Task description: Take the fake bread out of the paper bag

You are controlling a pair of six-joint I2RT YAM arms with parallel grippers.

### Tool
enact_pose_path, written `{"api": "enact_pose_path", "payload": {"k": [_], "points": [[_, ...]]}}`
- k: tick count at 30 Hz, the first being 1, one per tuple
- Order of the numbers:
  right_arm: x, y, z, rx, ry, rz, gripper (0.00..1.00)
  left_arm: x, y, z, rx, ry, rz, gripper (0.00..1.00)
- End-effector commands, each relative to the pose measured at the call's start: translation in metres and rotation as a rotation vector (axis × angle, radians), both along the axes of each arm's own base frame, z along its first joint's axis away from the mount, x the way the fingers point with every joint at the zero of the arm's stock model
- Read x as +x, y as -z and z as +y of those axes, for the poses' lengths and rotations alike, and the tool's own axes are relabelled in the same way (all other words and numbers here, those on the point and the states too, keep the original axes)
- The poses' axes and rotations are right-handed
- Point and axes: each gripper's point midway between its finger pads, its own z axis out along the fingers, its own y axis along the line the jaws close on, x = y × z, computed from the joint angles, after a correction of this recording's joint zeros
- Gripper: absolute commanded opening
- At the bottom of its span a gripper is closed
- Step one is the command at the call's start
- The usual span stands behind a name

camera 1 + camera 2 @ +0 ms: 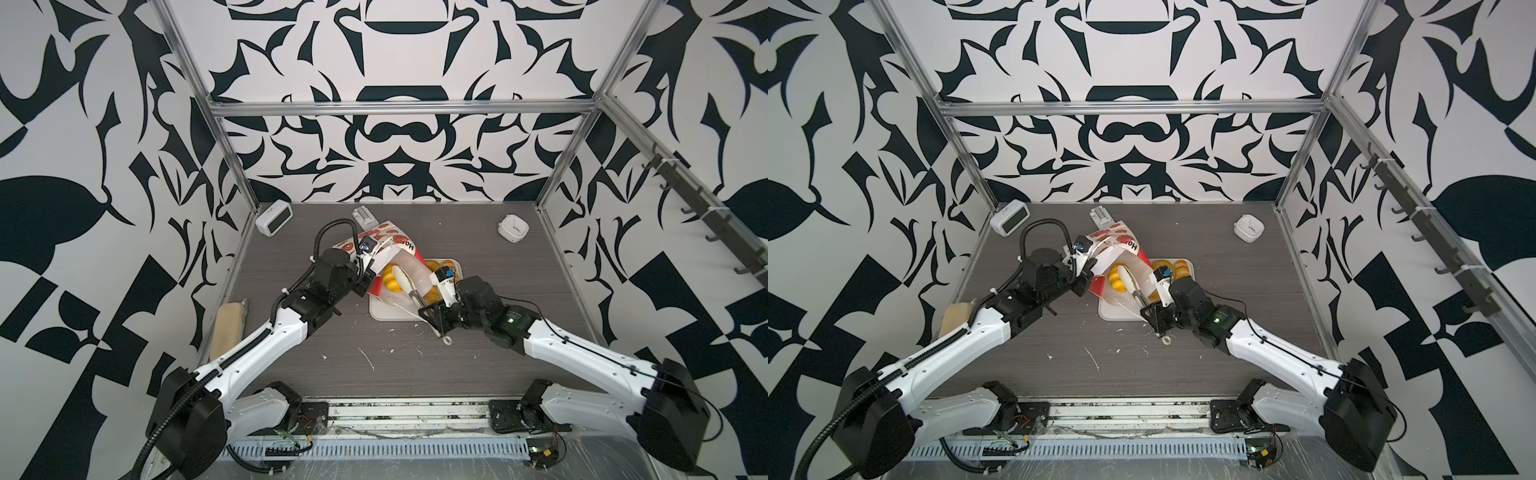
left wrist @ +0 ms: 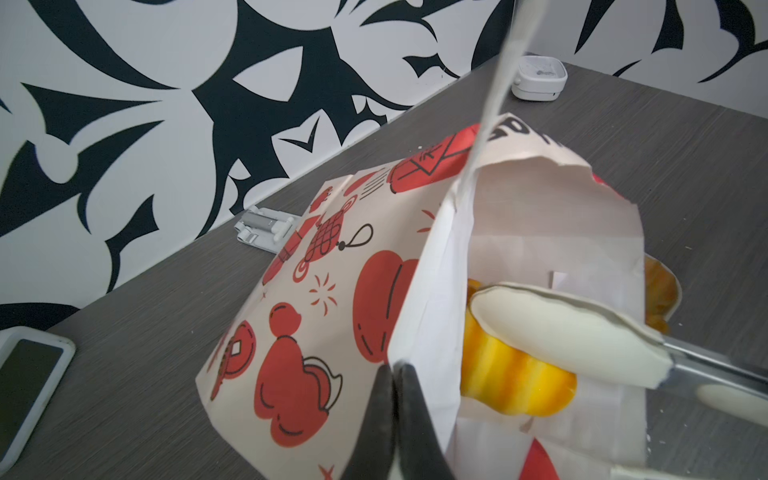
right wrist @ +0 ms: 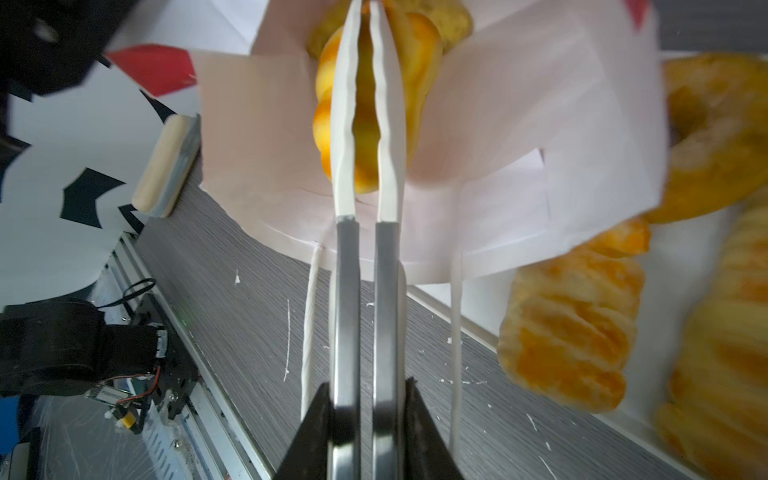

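Note:
The paper bag (image 1: 388,237) (image 1: 1121,243) lies tipped on the table with its mouth over a white tray (image 1: 386,316). My left gripper (image 2: 395,370) (image 1: 370,276) is shut on the bag's white rim (image 2: 432,291) and holds the mouth up. My right gripper (image 3: 368,382) (image 1: 428,309) is shut on metal tongs (image 3: 347,291) (image 2: 561,328) with white tips. Those tips are closed around a golden ridged piece of fake bread (image 3: 365,124) (image 2: 511,374) (image 1: 390,282) just inside the bag's mouth. More fake bread (image 3: 573,324) (image 1: 442,264) lies on the tray beside the bag.
A white digital clock (image 1: 274,218) stands at the back left and a small white clock (image 1: 513,227) at the back right. A grey clip-like part (image 1: 365,216) lies behind the bag. A beige block (image 1: 226,328) rests along the left edge. White scraps dot the table.

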Motion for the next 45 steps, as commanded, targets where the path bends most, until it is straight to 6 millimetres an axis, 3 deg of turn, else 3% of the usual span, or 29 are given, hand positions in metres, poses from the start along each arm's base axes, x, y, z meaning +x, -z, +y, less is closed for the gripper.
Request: {"api": "enact_pose_path", "payload": {"k": [1, 11, 24, 37, 45], "points": [[0.018, -0.024, 0.025, 0.067, -0.035, -0.06, 0.02, 0.003, 0.007, 0.002, 0.028, -0.022, 0.019, 0.0], [0.062, -0.002, 0.068, 0.04, -0.057, -0.059, 0.01, -0.005, 0.014, -0.008, 0.032, 0.029, 0.03, 0.0], [0.098, 0.029, 0.106, 0.011, -0.081, -0.037, 0.01, -0.008, 0.008, 0.0, 0.027, 0.006, 0.001, 0.0], [0.115, 0.032, 0.107, 0.034, -0.009, -0.077, 0.0, -0.007, -0.02, 0.004, -0.011, -0.013, -0.073, 0.0], [0.132, 0.019, 0.114, 0.104, 0.057, -0.108, 0.0, -0.009, -0.016, 0.005, 0.01, -0.012, -0.056, 0.0]]}}
